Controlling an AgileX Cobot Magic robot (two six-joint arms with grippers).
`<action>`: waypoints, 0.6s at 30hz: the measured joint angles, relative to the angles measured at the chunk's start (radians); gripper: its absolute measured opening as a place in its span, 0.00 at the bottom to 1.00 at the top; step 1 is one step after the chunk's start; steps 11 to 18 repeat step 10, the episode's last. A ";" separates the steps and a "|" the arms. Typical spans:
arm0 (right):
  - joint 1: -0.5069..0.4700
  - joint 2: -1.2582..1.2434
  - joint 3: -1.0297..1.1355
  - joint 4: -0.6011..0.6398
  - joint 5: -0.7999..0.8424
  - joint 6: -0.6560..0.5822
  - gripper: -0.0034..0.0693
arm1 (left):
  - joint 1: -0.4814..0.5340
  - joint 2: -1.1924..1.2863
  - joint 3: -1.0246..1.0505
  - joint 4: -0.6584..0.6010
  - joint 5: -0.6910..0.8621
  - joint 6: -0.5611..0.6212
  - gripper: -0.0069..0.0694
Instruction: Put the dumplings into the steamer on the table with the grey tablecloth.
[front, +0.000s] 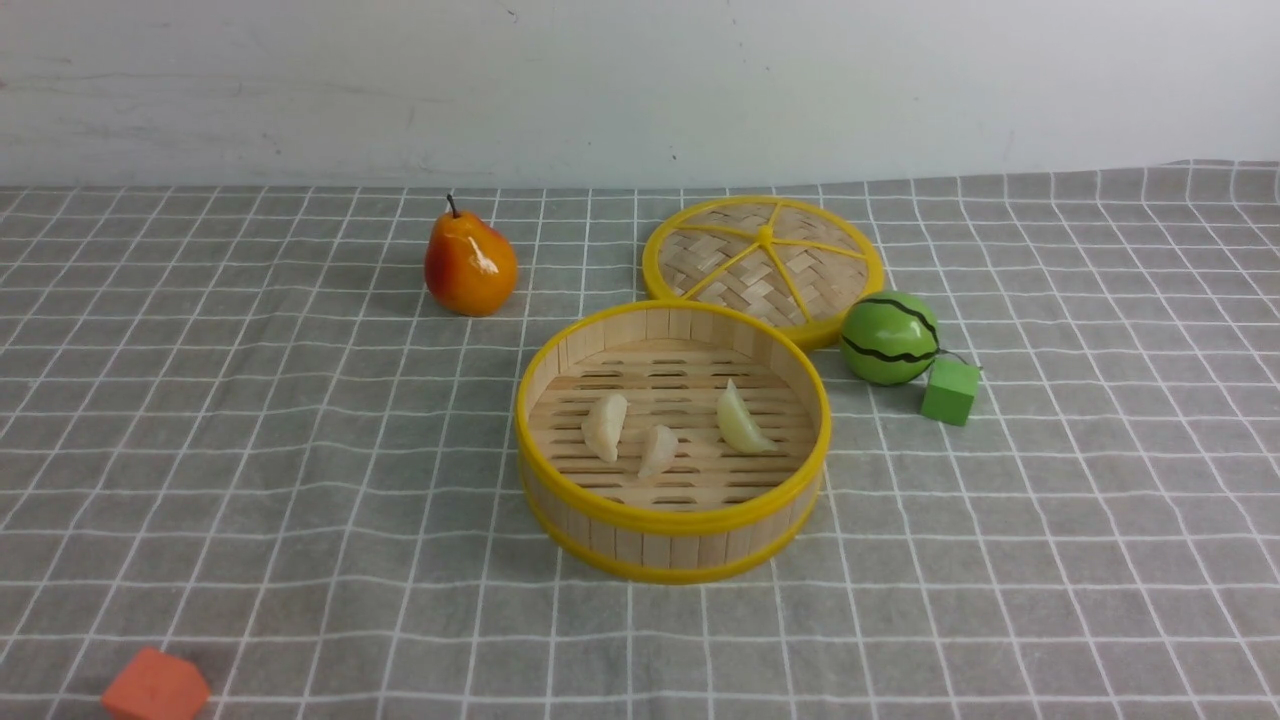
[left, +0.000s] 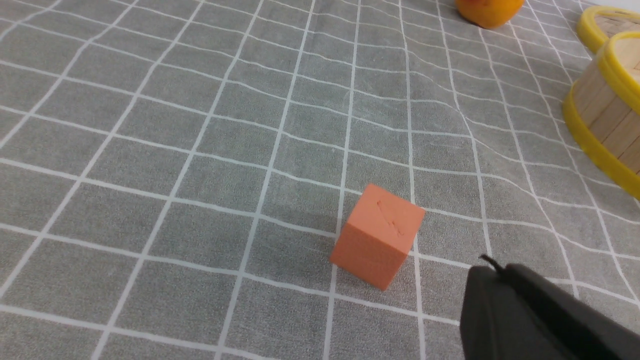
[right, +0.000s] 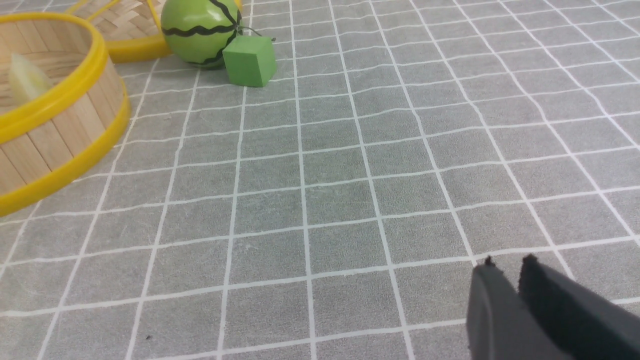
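Nearest me an orange cube (front: 155, 687) sits near-left; I see three dumplings (front: 659, 449) in the steamer (front: 672, 519), left gripper (left: 492, 272) closed empty, right gripper (right: 506, 265) slightly parted, empty.

Three dumplings (front: 605, 426) — two cubes (front: 949, 391), one steamer (front: 672, 520).
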 joint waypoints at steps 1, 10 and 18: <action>0.000 0.000 0.000 0.000 0.000 0.000 0.16 | 0.000 0.000 0.000 0.000 0.000 0.000 0.09; 0.000 0.000 0.000 0.000 0.000 0.000 0.18 | 0.000 0.000 0.000 0.000 0.000 0.000 0.10; 0.000 0.000 0.000 0.000 0.000 0.000 0.18 | 0.000 0.000 0.000 0.000 0.000 0.000 0.10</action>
